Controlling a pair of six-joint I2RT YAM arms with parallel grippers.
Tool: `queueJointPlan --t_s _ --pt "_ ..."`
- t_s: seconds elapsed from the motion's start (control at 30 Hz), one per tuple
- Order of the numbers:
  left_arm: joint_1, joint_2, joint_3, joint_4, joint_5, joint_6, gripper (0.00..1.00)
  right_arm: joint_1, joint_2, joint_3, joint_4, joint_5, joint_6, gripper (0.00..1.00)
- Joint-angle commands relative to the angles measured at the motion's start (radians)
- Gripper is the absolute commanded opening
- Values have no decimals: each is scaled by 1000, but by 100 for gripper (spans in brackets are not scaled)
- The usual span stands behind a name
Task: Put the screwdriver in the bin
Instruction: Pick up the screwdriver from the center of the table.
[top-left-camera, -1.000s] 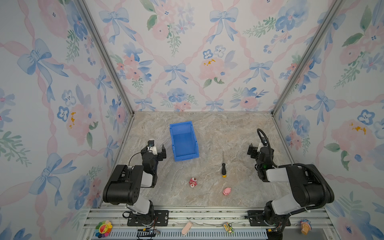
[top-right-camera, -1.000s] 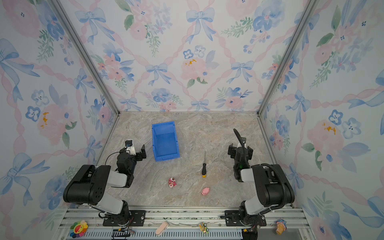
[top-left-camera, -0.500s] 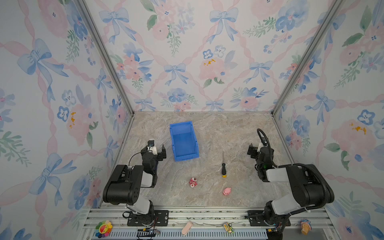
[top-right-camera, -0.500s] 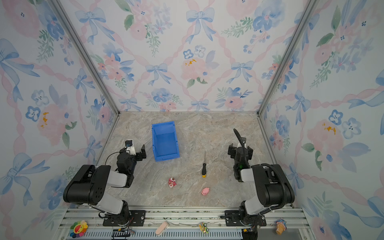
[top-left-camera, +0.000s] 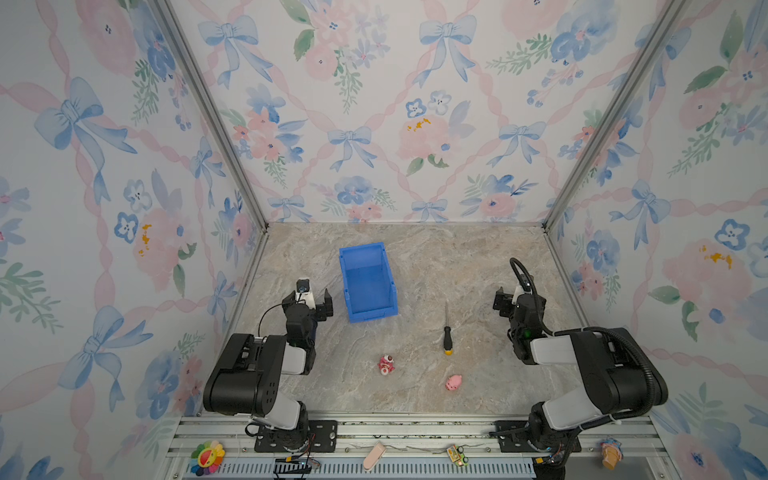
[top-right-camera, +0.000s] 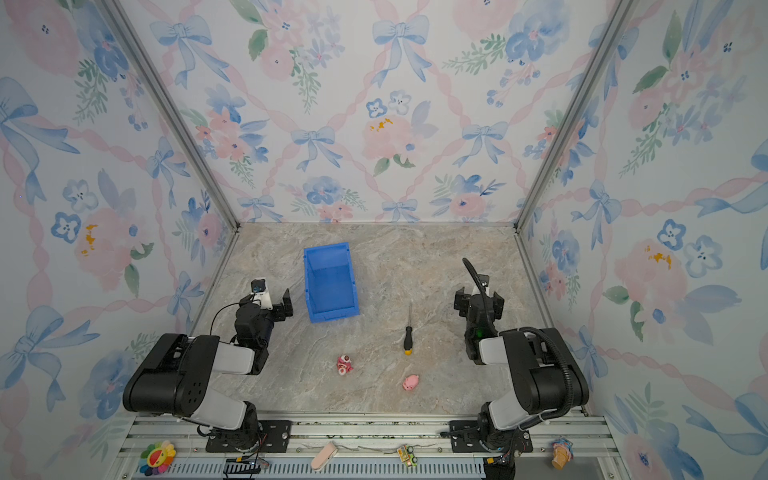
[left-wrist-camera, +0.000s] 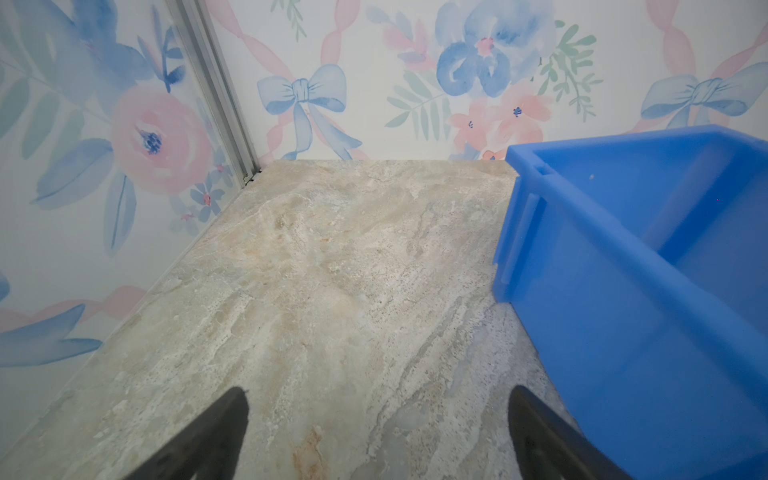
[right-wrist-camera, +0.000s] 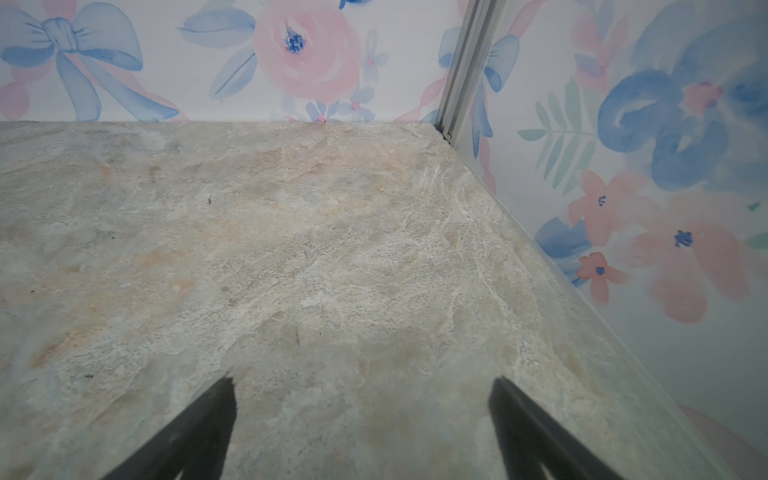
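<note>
Marbled beige tabletop, floral walls on three sides.

- Bright blue rectangular plastic bin stands toward the left of centre, its lower cut-down wall facing the front rail. Only its blue floor shows inside.
- Slim screwdriver with a black handle, yellow-orange butt cap and thin grey shaft lies flat on the tabletop, outside the bin. It is off the bin's front right corner, apart from it, between the bin and the right arm. Its shaft points at the back wall and its cap at the front rail. Nothing touches it.
- Small red-and-white toy figure and small pink pig toy lie in front of the screwdriver, each apart from it.
- Black left arm is folded low, its wrist just left of the bin. Left jaws are spread. In the left wrist view the dark fingers stand wide with bare marble between them, and the bin wall is just beside one finger.
- Black right arm is folded low near the right wall, well apart from the screwdriver. Right jaws are spread, and the fingers frame only tabletop.
</note>
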Motion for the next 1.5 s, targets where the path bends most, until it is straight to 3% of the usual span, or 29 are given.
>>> queueJointPlan --t_s 0.0,0.17,0.3,0.4,0.53,0.6,0.7,0.8,0.93,1.17,1.47 --pt "-3 -83 57 -177 -27 -11 98 31 -6 -40 130 52 -44 97" --pt "-27 -207 74 -363 -35 -57 98 30 -3 -34 129 47 -46 97" --pt "-39 -276 99 -514 -9 -81 98 -15 -36 41 -39 -39 -17 97" --pt "-39 -318 101 -564 13 -84 98 -24 -109 300 -556 -59 -6 97" --pt "-39 -343 140 -650 9 -101 98 27 -129 449 -760 -76 -62 97" --pt "-40 -354 181 -730 16 -130 98 76 -147 551 -956 0 13 97" --pt "-42 -360 265 -899 -10 -231 98 151 -115 754 -1401 50 170 97" --pt "-44 -343 343 -1049 18 -298 98 282 -103 831 -1628 95 250 97" --pt "-44 -346 363 -1123 104 -371 98 439 -147 827 -1751 88 375 97" --pt "-44 -347 366 -1186 273 -452 98 566 -113 805 -1863 -145 537 97" --pt "-52 -408 366 -1226 306 -401 98 596 11 735 -1752 -331 589 97"
